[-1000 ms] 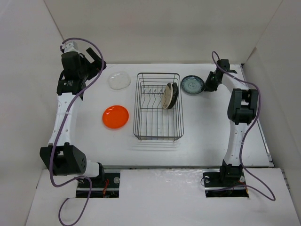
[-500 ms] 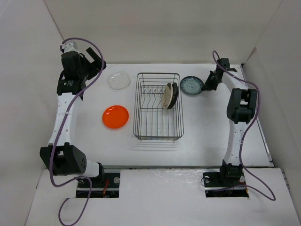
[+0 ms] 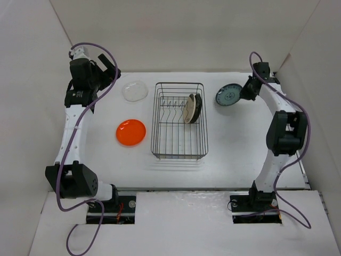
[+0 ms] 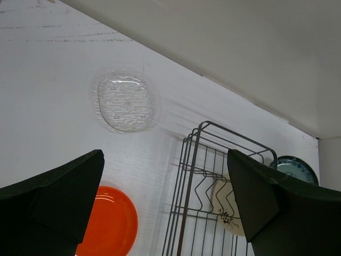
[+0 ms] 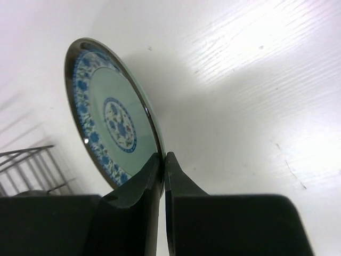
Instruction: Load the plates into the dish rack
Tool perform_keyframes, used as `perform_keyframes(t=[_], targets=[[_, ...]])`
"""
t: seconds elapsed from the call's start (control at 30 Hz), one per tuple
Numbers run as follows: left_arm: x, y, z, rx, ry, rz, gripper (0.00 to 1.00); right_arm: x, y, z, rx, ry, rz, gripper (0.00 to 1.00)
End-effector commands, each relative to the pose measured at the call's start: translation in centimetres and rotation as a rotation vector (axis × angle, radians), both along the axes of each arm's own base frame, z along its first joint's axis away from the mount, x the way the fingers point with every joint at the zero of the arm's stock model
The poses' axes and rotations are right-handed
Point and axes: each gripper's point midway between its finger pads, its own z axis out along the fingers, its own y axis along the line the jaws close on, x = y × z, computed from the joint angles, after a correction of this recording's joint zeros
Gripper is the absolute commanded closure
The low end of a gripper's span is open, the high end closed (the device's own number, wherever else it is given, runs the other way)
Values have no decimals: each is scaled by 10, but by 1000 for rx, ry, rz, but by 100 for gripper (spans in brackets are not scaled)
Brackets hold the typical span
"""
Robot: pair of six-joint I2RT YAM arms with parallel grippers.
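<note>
My right gripper (image 3: 243,94) is shut on the rim of the teal-blue patterned plate (image 3: 228,96) and holds it tilted on edge above the table, right of the dish rack (image 3: 179,120). In the right wrist view the plate (image 5: 109,125) stands between my pinched jaws (image 5: 163,158). The beige plate (image 3: 188,109) and the black plate (image 3: 197,106) stand upright in the rack. The clear plate (image 3: 135,91) and the orange plate (image 3: 131,132) lie flat left of the rack. My left gripper (image 3: 106,68) is open and empty, raised at the back left; the clear plate (image 4: 128,103) lies below it.
White walls close in the table at the back and both sides. The rack's wire corner (image 4: 205,128) shows in the left wrist view, with the orange plate (image 4: 109,224) beside it.
My right gripper has lifted the teal-blue plate off the table, tipped it up on edge and moved it right and higher. The left arm has not moved.
</note>
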Motion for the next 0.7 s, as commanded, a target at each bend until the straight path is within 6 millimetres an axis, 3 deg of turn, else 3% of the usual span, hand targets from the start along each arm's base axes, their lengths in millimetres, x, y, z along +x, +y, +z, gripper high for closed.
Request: perform_keyframes(t=[0.0,0.07,0.1,0.33,0.53,0.67], targets=[[-1,-1,17,12,-61,-15,0,3,4,69,-102,-177,-32,100],[-1,-1,17,12,-61,-15,0,-8,11,81,-163,-192,-49,100],[-1,0,17,15,-61,-6,0,-12,12,102,-183,-236,-50,100],[-3,0,21,15,-70,-6,0,-57,24,164,-327,-312,-108,100],[-3,3,20,21,-69,11,0,-97,64,230,-419,-423,-96,100],[-3,3,20,21,-69,11,0,-112,92,250,-499,-441,-71,100]])
